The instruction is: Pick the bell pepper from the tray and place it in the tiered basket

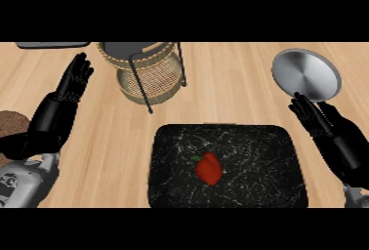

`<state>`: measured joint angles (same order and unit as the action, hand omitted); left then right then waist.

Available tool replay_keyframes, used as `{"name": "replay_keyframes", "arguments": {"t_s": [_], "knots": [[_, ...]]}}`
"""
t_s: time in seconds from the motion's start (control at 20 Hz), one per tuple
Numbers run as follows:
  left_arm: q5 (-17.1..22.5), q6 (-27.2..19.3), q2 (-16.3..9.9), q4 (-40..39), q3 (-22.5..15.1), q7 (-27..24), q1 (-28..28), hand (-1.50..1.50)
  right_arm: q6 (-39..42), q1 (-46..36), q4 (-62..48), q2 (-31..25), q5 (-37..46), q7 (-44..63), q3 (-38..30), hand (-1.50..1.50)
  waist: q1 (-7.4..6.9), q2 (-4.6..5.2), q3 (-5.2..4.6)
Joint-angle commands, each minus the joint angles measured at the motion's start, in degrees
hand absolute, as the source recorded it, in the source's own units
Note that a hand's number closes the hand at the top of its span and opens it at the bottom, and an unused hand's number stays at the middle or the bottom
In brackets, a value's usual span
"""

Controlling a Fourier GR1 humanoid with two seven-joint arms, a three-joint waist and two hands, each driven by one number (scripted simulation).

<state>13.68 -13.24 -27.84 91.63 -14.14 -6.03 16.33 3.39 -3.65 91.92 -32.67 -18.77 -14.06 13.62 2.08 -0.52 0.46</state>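
- A red bell pepper [209, 168] with a green stem lies near the middle of a black marbled tray [274, 141], untouched, on a pale wooden tabletop [223, 93].
- The right hand [311, 116] hangs beside the tray's far right corner with straight fingers, nothing in it, just below a round metal plate [306, 74].
- The left hand [72, 83] rests at the view's left, fingers straight and raised, holding nothing.
- The wicker tiered basket [151, 73] on its dark wire frame stands beyond the tray, towards the left, well apart from the pepper.
- The task appears to be at its opening step: neither hand has hold of the pepper, and the pick is not yet made.
- The next move likely calls for the right hand, the nearer one, to swing inward over the tray, come down on the pepper and curl round it.
- After that comes a lift and a carry across the tray's far edge to the basket.
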Motion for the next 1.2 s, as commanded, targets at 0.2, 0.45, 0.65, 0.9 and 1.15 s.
{"name": "replay_keyframes", "arguments": {"t_s": [0.2, 0.45, 0.65, 0.9, 1.15], "knots": [[1.40, 4.03, 4.27, -5.94, -4.68, 0.47, -5.65, 0.00, -14.37, -7.95, 0.37, 18.92, 11.79, 13.53, 17.42, -1.50, -4.83, 1.26, -0.71], [3.31, 6.86, 7.49, -11.39, -6.58, -0.86, -8.14, 0.00, -24.07, -13.29, -10.70, 31.92, 17.92, 16.52, 23.03, -1.50, -4.52, 1.41, -0.55], [2.82, 6.30, 9.45, -12.89, -5.72, -0.90, -8.46, 0.00, -33.45, -18.07, -10.84, 32.38, 22.59, 14.75, 29.93, -1.50, -2.87, 0.56, -0.50], [3.33, 6.82, 8.42, -13.95, -3.75, -1.94, -9.48, 0.00, -26.97, -25.19, 1.00, 23.11, 34.90, 35.66, 29.68, -1.50, -1.41, -0.26, -0.63], [3.49, 7.26, 8.73, -15.45, -3.96, -0.79, -8.08, 0.00, -11.33, -34.27, -1.72, 13.62, 41.49, 49.93, 34.54, -1.50, -0.50, -1.04, -1.05]]}}
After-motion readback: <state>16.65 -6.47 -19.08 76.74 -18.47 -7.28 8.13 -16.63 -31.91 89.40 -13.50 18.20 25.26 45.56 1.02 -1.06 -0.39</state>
